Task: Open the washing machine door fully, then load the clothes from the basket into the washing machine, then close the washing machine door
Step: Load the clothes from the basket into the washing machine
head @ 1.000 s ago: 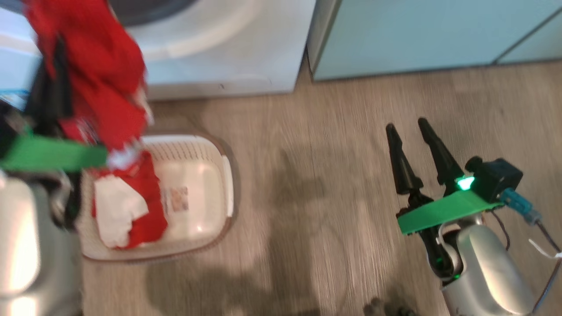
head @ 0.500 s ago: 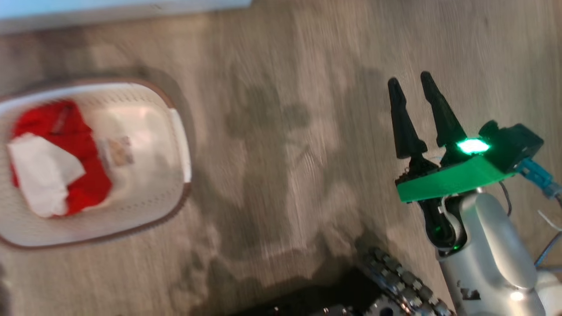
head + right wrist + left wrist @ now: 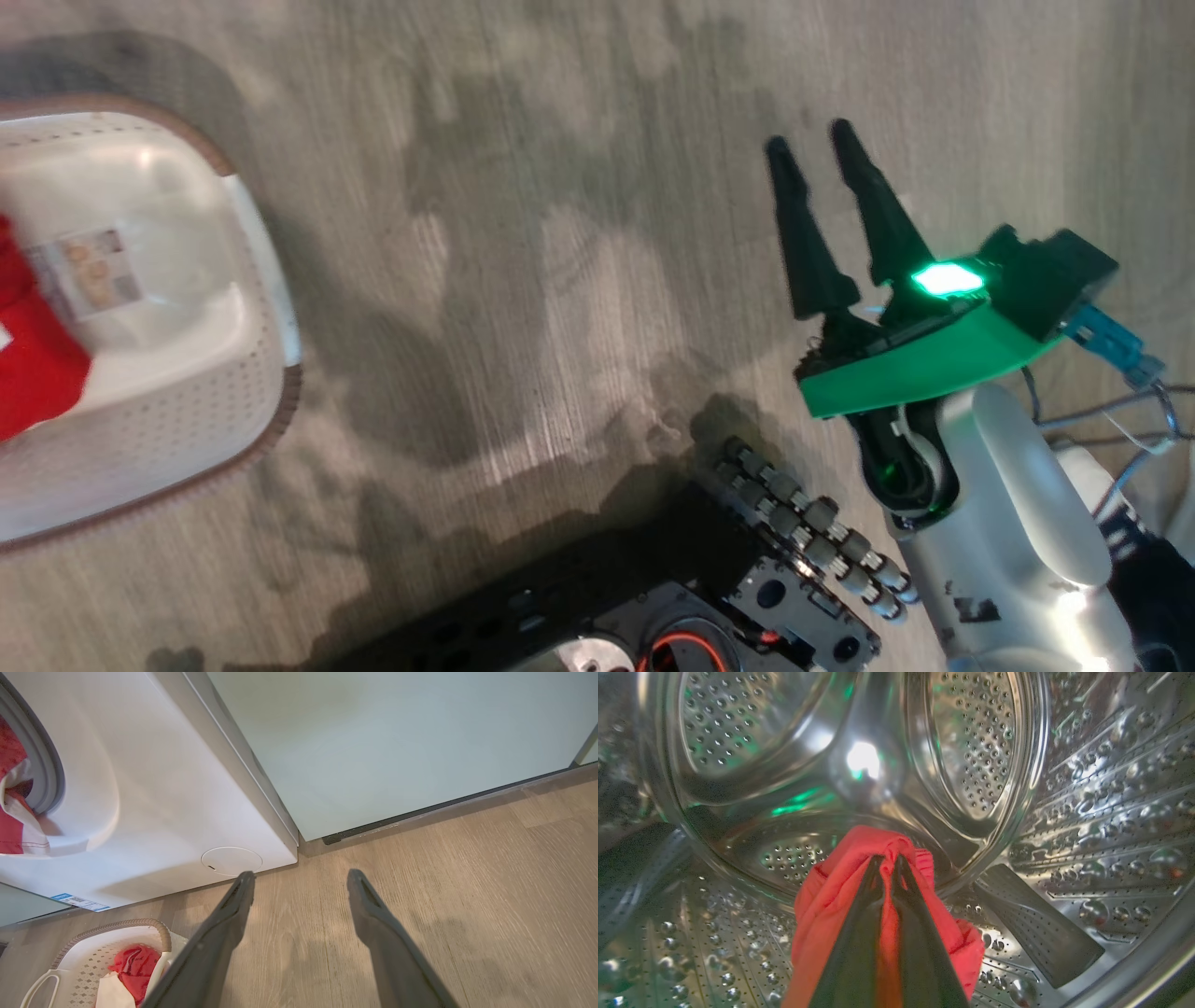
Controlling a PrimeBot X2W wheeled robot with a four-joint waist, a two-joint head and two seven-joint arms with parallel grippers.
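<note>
Left claw (image 3: 888, 858) clamped on red clothes (image 3: 831, 896) inside drum (image 3: 1087, 788), right claw (image 3: 808, 136) apart and empty; more in basket (image 3: 266, 308), so release, remaining load and door closing left

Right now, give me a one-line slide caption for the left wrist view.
Left gripper, shut on a red garment, inside the washing machine's perforated steel drum.
</note>
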